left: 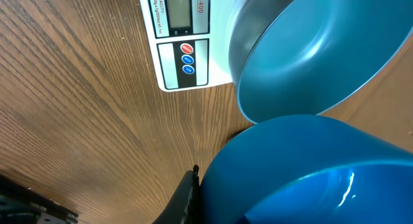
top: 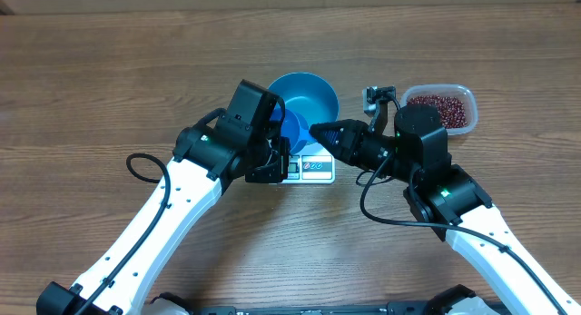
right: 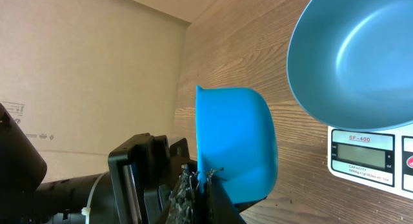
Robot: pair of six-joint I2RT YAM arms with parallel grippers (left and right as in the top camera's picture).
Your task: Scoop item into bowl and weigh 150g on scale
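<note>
Both left claw (top: 277,142) and right claw (top: 315,130) pinch the scoop (top: 292,131) beside glossy teal bowl (top: 309,95).

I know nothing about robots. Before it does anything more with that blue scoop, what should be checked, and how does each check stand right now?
1. Bowl sits on the scale: ok.
2. Bowl free of stray contents: ok, its inside is bare.
3. Scoop is held: ok, the left gripper is shut on it.
4. Right gripper is clear of the scoop: no. It is shut, with its tip right at the scoop.
5. Display reads zero: cannot tell, as no digits are legible.
6. Beans are ready in the tub: ok.
</note>
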